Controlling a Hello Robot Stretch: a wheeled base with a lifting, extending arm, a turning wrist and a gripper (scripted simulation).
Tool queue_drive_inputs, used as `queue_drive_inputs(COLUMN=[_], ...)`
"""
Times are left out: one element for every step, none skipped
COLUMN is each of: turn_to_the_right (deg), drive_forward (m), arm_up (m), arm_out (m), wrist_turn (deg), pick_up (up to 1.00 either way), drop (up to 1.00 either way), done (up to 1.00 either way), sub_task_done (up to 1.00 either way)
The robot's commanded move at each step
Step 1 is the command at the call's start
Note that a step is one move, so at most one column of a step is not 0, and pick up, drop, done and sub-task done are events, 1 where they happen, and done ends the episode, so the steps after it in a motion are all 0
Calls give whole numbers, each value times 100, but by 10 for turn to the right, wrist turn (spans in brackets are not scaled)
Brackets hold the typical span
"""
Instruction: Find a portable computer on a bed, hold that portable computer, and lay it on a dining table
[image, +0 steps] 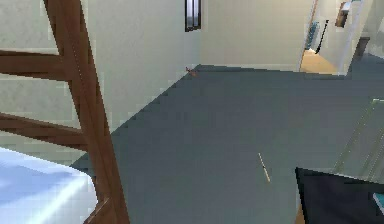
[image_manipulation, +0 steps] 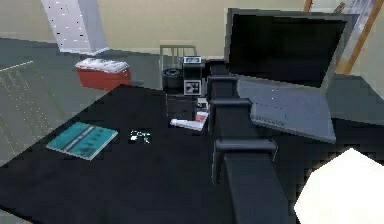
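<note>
The laptop (image_manipulation: 290, 105) stands open near the far right corner of a black-topped dining table. Its dark screen is upright and faces the camera, and its grey keyboard deck lies flat on the table. Just beside the deck's left edge runs the arm (image_manipulation: 245, 165), a dark square bar reaching from the near edge toward the far edge. At its end sit two white squares (image_manipulation: 192, 76) with black marks, and left of them is the gripper (image_manipulation: 171, 88). I cannot tell whether its fingers are apart or together. With the table and small things right behind it, I cannot tell whether it holds anything either.

A small white and red tube (image_manipulation: 187, 123) lies on the table close to the arm. Toward the left edge lie a tiny pale blob (image_manipulation: 140, 135) and, to its left, a flat teal book (image_manipulation: 82, 139). A white pillow (image_manipulation: 345, 190) takes the near right corner.

Past the far edge, on the grey-blue floor (image_manipulation: 30, 60), stand a red box (image_manipulation: 103, 72) with a white top, a white drawer unit (image_manipulation: 75, 22) and a thin wire frame (image_manipulation: 180, 50).

In the forward view a wooden frame (image: 80, 110) rises at the left over white bedding (image: 30, 185). A thin stick (image: 264, 168) lies on the floor, and a doorway (image: 320, 50) opens at the far right
</note>
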Motion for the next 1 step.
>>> queue_drive_inputs(turn_to_the_right=[0], drive_forward=[0], arm_up=[-32], arm_out=[0], wrist_turn=[0], pick_up=[0], drop=[0], done=[0], sub_task_done=[0])
